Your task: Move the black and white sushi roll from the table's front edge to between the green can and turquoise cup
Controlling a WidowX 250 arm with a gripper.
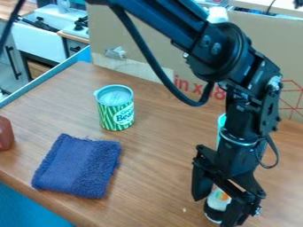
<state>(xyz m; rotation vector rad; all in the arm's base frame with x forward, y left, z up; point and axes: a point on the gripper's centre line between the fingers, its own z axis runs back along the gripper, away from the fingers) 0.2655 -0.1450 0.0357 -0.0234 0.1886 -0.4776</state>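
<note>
Wood-look tabletop (160, 168) spans most of the view; take the view as a clock face. Cardboard (160, 48) stands along its far side, from 11 round to 3 o'clock. Black arm (228, 53) enters at 12 and bends down toward 5, a loose cable (145, 51) looping beneath its upper part. Its gripper (215, 210) hangs at 5 o'clock. Blue cloth (78, 166) lies flat between 7 and 8, well apart from it. Green-striped can (116, 108) stands upright just off the centre, toward 9. White bottle (218, 201) with a dark end is at 5 o'clock, at the gripper and partly hidden by it. The gripper is open, not clamped on the bottle. Reddish-brown object (5, 133) sits at the edge, near 9.

I'd worry most about the bottle: a sideways nudge from the gripper could tip it, and an off-centre hold could let it twist or slip. Farther off, a low swing toward 9 could knock the can over.
</note>
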